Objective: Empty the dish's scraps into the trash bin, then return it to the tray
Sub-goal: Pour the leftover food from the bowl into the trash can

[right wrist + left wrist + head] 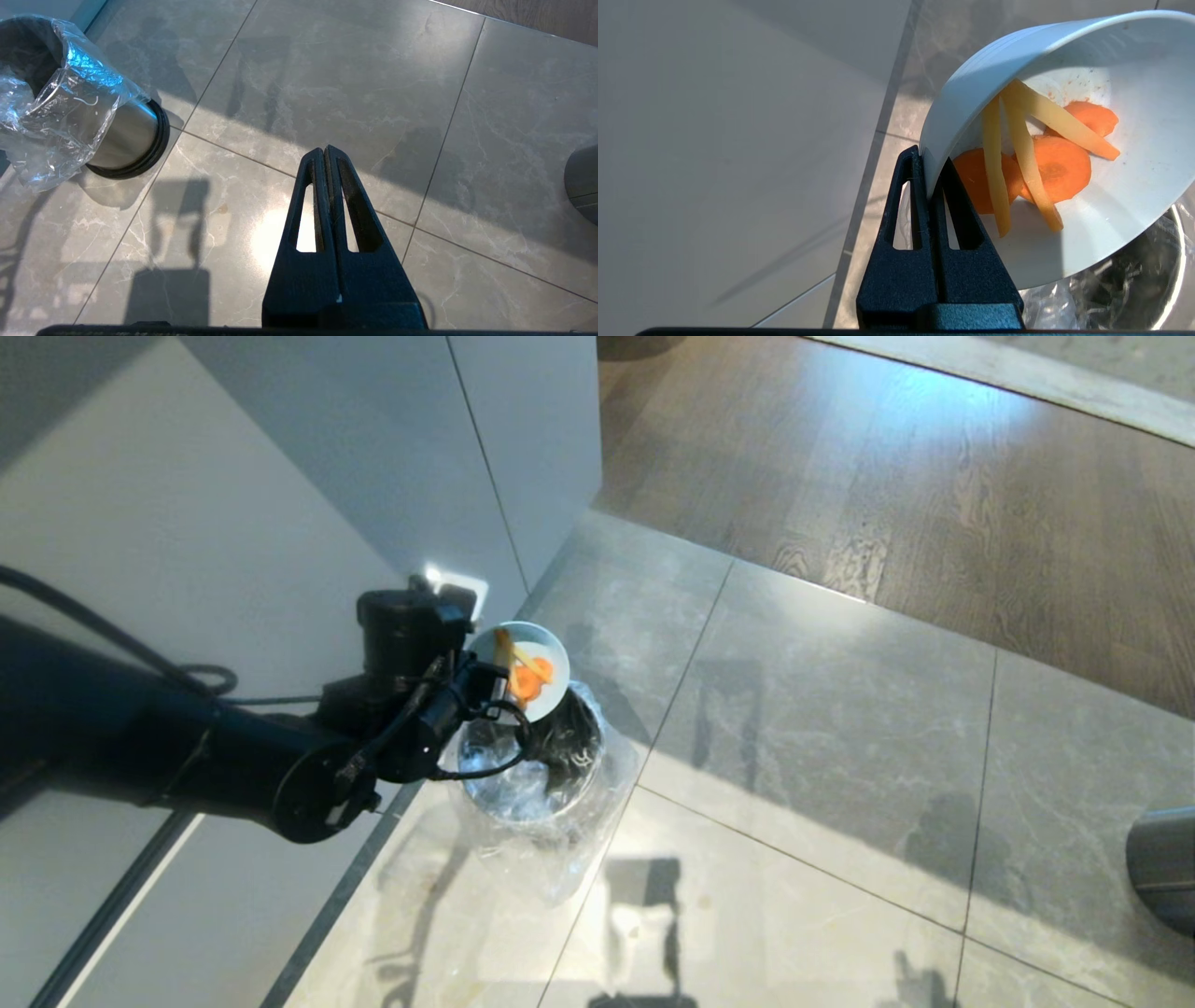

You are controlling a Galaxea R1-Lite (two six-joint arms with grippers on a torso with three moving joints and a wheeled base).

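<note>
I'm on the left arm now, and my left gripper [481,683] is clamped hard on the near rim of the dish [530,665], one finger outside the wall, one inside, as the left wrist view shows it [930,186]. The dish [1064,154] hangs out beyond the fingertips, tipped only partly, its open face still turned mostly up. The scraps [1031,168] are in there yet: carrot slices lying flat against the inner wall, the pale sticks draped across them, their long axes running from the rim down toward the low edge. Nothing has slid out, by my reading; they look at rest in the dish.

Here's what the next move turns on. The trash bin [537,765] sits directly below and just beyond my fingertips, its lined mouth under the dish's low lip; in the wrist view the bin's steel rim [1174,275] shows right under that lip. So the drop line looks good, and I'd judge I need more tilt, or a small shake, not more reach. The risk I see is a stick catching the bag liner or falling outside the rim.

Over to the right: my right gripper [325,154] is pressed closed on nothing, parked well off to the far side of the bin [126,135] above bare floor tile [373,84]. The left arm is clearly the nearer one. The tray is in none of my views.
</note>
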